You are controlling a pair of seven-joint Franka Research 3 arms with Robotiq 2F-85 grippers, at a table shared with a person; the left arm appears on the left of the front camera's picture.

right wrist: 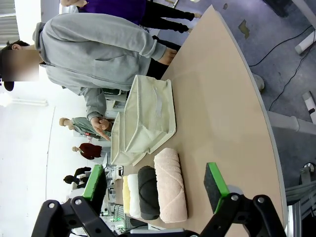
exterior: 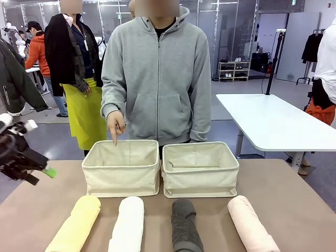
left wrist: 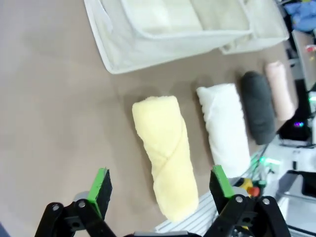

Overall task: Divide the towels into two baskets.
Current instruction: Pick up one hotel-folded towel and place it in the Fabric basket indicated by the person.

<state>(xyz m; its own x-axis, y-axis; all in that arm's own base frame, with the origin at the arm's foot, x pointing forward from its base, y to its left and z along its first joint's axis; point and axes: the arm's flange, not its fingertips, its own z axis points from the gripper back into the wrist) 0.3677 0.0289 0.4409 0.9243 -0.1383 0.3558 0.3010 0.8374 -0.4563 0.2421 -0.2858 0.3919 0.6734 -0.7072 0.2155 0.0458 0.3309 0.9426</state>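
The four towels lie in a row along the near edge of the bench [exterior: 294,199], none yet in a basket. From left to right they are the pale yellow towel [left wrist: 165,158], the white towel [left wrist: 224,126], the dark grey towel [left wrist: 259,106] and the pale pink towel [right wrist: 170,185]. Each roll's long axis runs near to far, toward the baskets. The left basket [exterior: 122,169] and right basket [exterior: 200,170] stand side by side just beyond the row, and we see nothing in either. The person's hand [exterior: 115,126] points a finger down at the left basket.

We judge the yellow towel to be the next pick. The left fingers [left wrist: 101,185] are spread wide and hold nothing, raised over the bench's left side. In the left wrist view the roll's near end sits below and between them with its length running away, so the opening spans its width. The left arm is plainly the nearer.

The right fingers [right wrist: 215,180] are likewise spread and empty, well apart from the row, with the pink towel nearest them.
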